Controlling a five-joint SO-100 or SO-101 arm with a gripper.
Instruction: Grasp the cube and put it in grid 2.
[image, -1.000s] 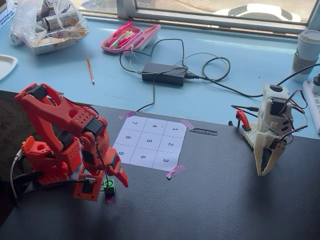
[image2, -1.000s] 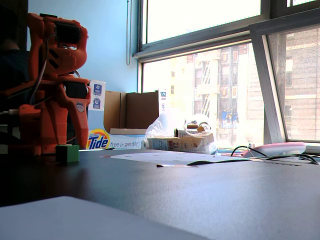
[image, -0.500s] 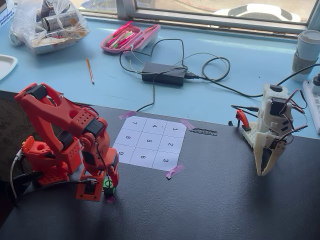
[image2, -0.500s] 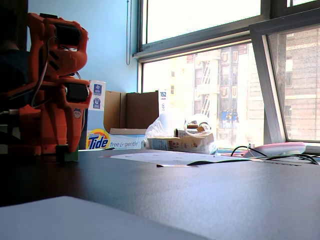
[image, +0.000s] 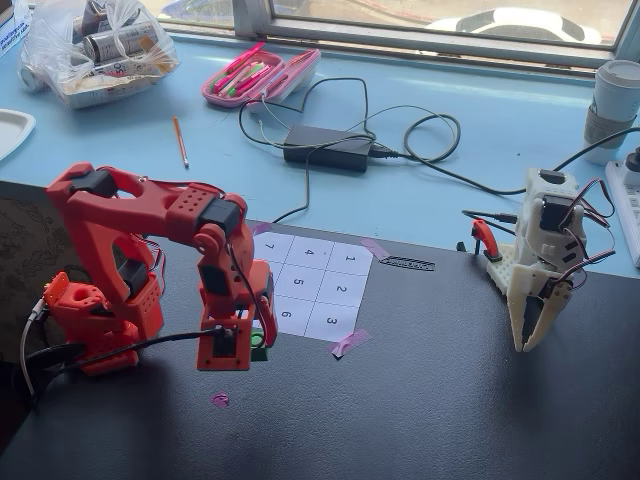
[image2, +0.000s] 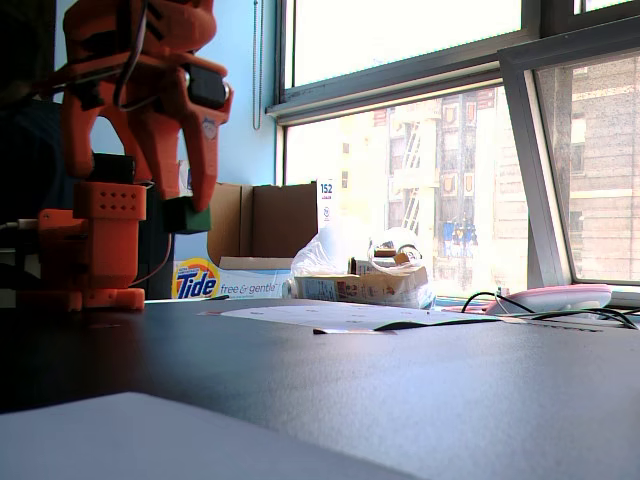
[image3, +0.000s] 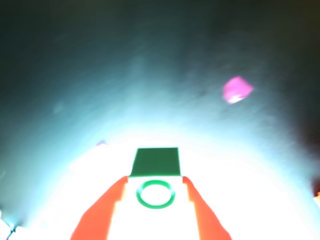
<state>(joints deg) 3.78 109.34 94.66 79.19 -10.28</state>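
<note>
The small green cube (image: 261, 340) with a ring mark on top is held between the orange gripper's (image: 252, 348) fingers, clear above the black table. In the low fixed view the cube (image2: 189, 215) hangs well above the table top in the gripper (image2: 176, 214). The wrist view is overexposed, but it shows the cube (image3: 155, 161) between the two orange fingers (image3: 112, 205) of the gripper (image3: 155, 181). Grid 2 (image: 342, 289) is the middle cell of the right column of the numbered sheet, to the right of and beyond the gripper.
A white second arm (image: 540, 270) stands at the table's right. Pink tape (image: 350, 342) holds the sheet's near corner, and a purple mark (image: 219, 399) lies on the table in front of the gripper. A power adapter (image: 327, 147) with cables lies behind the sheet.
</note>
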